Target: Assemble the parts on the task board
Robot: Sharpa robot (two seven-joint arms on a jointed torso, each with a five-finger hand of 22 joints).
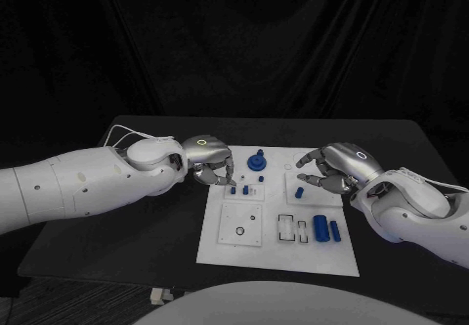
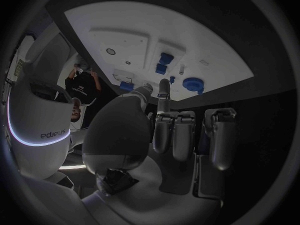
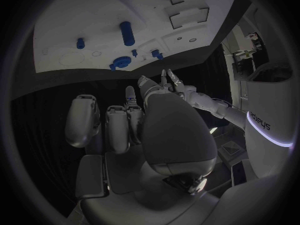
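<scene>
White task board (image 1: 278, 254) flat at the middle of the black table (image 1: 117, 237), long axis running away from the robot. Near its close edge, two blue cylinders lying flat side by side, the thicker one (image 1: 320, 227) and the thinner one (image 1: 335, 231), both with long axes pointing away from the robot, parallel to the board's long sides; just beside them, two rectangular slots (image 1: 287, 227). On the far part, a round blue part with a knob (image 1: 256, 162) standing upright, small blue pegs (image 1: 243, 190) upright in a raised square, and one small blue peg (image 1: 299, 193) on the neighbouring square. Left hand (image 1: 208, 161) over the board's far left corner, fingers curled downward toward the pegs, nothing visibly grasped; fingertips (image 2: 164, 86) seen apart from the parts in the left wrist view. Right hand (image 1: 335, 169) over the far right edge, fingers bent and spread, holding nothing visible. Behind the table, a black curtain (image 1: 254, 61).
</scene>
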